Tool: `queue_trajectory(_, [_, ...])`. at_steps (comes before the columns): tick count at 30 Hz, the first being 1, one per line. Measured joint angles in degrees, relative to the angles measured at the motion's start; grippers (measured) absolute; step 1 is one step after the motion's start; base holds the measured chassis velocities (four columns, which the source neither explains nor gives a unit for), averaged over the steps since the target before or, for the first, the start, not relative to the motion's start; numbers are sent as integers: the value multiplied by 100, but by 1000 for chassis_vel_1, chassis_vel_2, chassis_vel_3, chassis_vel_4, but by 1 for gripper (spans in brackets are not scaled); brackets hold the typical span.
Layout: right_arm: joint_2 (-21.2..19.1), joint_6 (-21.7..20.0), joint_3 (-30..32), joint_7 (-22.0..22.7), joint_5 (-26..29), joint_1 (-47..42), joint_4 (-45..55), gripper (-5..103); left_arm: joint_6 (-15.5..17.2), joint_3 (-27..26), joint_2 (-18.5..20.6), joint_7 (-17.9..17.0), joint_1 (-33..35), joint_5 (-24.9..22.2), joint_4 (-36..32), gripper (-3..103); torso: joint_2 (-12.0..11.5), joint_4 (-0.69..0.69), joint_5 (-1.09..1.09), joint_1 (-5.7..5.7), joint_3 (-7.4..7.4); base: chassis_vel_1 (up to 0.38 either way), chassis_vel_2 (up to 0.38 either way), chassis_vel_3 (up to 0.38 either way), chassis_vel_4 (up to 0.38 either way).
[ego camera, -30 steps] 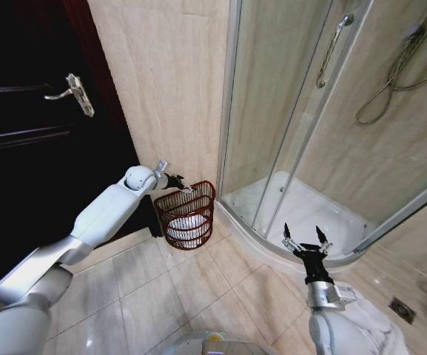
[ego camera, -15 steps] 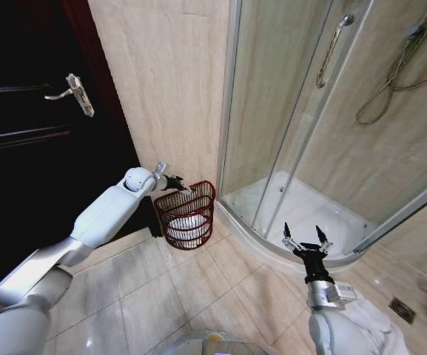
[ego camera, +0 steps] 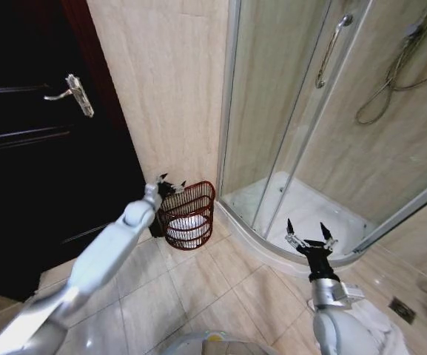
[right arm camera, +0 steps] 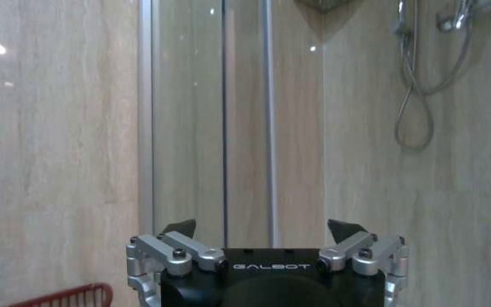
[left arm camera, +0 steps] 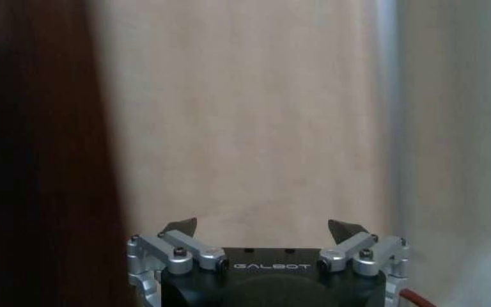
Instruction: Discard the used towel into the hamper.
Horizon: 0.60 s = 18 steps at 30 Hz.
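Note:
The hamper (ego camera: 189,214), a reddish-brown wire basket, stands on the floor against the beige wall beside the shower. A white towel (ego camera: 187,225) lies inside it. My left gripper (ego camera: 172,183) is open and empty, just above the hamper's rim on the door side, with the arm stretched out from the lower left. In the left wrist view the left gripper (left arm camera: 263,228) faces the wall with nothing between its fingers. My right gripper (ego camera: 308,237) is open and empty, held level in front of the shower tray. The right wrist view shows the right gripper (right arm camera: 263,228) and a bit of the hamper's rim (right arm camera: 68,295).
A dark door (ego camera: 28,133) with a metal handle (ego camera: 76,92) fills the left. The glass shower enclosure (ego camera: 294,126) with its raised tray (ego camera: 302,211) takes up the right. Some white cloth (ego camera: 372,316) lies on the tiled floor (ego camera: 198,288) at the lower right.
My left gripper has turned and risen a little, and it has shifted slightly away from the hamper's rim toward the door. The right gripper has barely moved.

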Motion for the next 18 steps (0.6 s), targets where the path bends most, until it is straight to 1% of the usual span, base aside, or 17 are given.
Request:
queue_trajectory(1, [0,-54,-19,3,-3,-35,75,100,-35,-240,-67,-102,256,53,-208,100,0,1,-2,0,-1,0,0,0,0])
queue_trajectory(2, [0,-54,-19,3,-3,-35,75,100,-35,-240,-67,-102,256,53,-208,100,0,1,-2,0,-1,0,0,0,0])
queue_trajectory(3, [0,-106,-37,3,-2,-60,133,100,-64,-462,-135,-147,503,110,-417,100,0,0,1,0,-1,0,0,0,0])
queue_trajectory(4, [0,-189,-54,11,50,-110,210,100,-107,-698,-223,-154,829,163,-659,100,0,1,5,0,-1,0,0,0,0])
queue_trajectory(5, [0,-252,-60,27,115,-151,266,100,-129,-869,-295,-153,1090,184,-836,100,0,1,-1,0,-1,0,0,0,0])
queue_trajectory(6, [0,-317,-63,43,207,-212,322,100,-138,-1014,-356,-142,1333,191,-1004,100,0,2,-3,0,0,0,0,0,0])
queue_trajectory(7, [0,-317,-63,43,207,-212,322,100,-138,-1014,-356,-142,1333,191,-1004,100,0,2,-3,0,0,0,0,0,0])
queue_trajectory(8, [-34,-380,-66,59,319,-291,367,100,-152,-1179,-411,-130,1613,198,-1188,100,1,-1,3,0,-1,0,0,0,0])
queue_trajectory(9, [-115,-407,-65,75,399,-384,390,100,-210,-1305,-467,-120,1876,236,-1328,100,0,1,4,-1,-1,0,0,0,0])
queue_trajectory(10, [-192,-413,-66,77,458,-457,405,100,-277,-1397,-523,-92,2074,288,-1429,100,0,0,0,0,0,0,0,0,0])
queue_trajectory(11, [-192,-413,-66,77,458,-457,405,100,-277,-1397,-523,-92,2074,288,-1429,100,0,0,0,0,0,0,0,0,0])
queue_trajectory(12, [-314,-414,-64,78,539,-554,417,100,-357,-1506,-605,-64,2280,346,-1543,100,0,0,-2,0,-1,0,0,0,0])
queue_trajectory(14, [-505,-369,-62,81,635,-719,418,100,-492,-1640,-742,-9,2560,412,-1697,100,1,1,4,0,0,0,0,0,0])
queue_trajectory(15, [-612,-305,-61,79,653,-807,416,100,-597,-1678,-834,25,2693,474,-1756,100,1,0,1,-1,-1,0,0,0,0])
queue_trajectory(16, [-612,-305,-61,79,653,-807,416,100,-597,-1678,-834,25,2693,474,-1756,100,1,0,1,-1,-1,0,0,0,0])
queue_trajectory(17, [-685,-247,-58,73,655,-863,408,100,-701,-1684,-899,36,2779,532,-1782,100,1,0,-1,-1,-1,0,0,0,0])
queue_trajectory(18, [-717,-207,-57,68,655,-897,405,100,-796,-1684,-965,44,2854,591,-1795,100,1,0,3,-1,0,0,0,0,0])
